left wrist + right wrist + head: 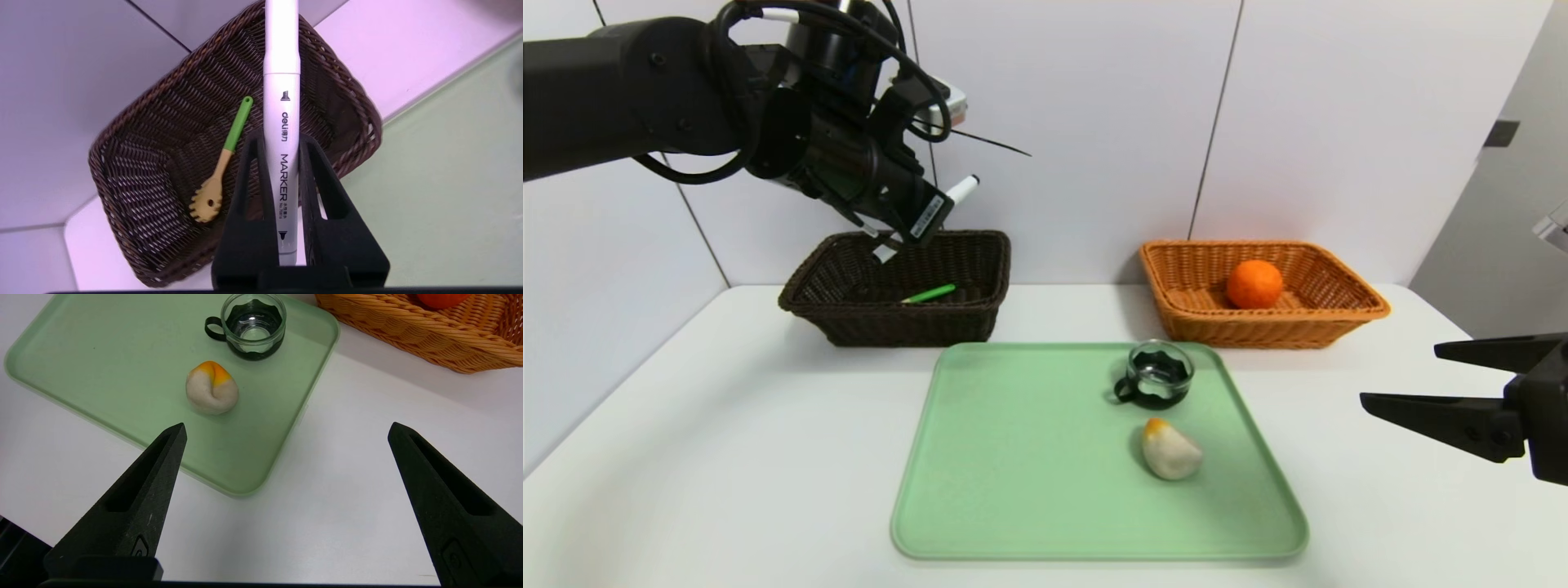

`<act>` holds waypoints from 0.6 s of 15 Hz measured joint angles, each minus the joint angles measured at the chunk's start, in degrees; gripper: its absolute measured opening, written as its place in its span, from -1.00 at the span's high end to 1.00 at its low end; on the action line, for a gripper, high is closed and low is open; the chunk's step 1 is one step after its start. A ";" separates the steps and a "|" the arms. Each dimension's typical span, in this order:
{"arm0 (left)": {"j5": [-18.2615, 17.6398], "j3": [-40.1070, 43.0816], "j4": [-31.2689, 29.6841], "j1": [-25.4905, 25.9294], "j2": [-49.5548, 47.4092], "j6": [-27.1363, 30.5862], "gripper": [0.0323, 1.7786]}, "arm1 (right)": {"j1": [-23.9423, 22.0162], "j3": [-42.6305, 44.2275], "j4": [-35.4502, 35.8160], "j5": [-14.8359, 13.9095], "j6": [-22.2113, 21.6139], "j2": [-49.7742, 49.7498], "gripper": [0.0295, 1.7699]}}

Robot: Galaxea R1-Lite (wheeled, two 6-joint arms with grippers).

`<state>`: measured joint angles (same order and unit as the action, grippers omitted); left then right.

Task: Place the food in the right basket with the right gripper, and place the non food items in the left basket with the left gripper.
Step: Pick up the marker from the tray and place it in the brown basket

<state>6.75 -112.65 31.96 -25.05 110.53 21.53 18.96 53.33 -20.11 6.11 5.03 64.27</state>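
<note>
While my left gripper (282,143) pinches the white marker pen (281,122) above the dark brown wicker basket (849,314) at far left, I judge release comes next; my right gripper (286,433) waits spread, right of the white-and-orange bun (211,388) on the green tray (1013,457)

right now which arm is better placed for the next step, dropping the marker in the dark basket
Left. The left pincer is shut on the marker and hangs above the dark basket, so it need only let go. The right pincer is open, out past the tray's right edge.
</note>
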 joint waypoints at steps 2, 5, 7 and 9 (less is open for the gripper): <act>-3.95 0.00 -0.05 2.16 0.72 7.55 0.78 | 0.00 0.00 0.02 0.00 0.00 0.04 -0.92; -4.25 0.00 -0.60 4.68 2.78 16.37 0.78 | 0.00 0.02 0.00 0.00 0.00 0.12 -0.92; -4.22 0.00 -2.94 5.68 4.77 21.69 0.78 | 0.00 -0.06 0.02 -0.02 -0.02 0.11 -0.92; -3.49 0.00 -5.51 6.64 7.05 26.40 0.78 | 0.00 -0.28 0.00 -0.02 -0.05 0.09 -0.92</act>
<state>3.27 -112.65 26.45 -18.41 117.58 47.93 18.96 53.05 -20.11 6.08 4.99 64.35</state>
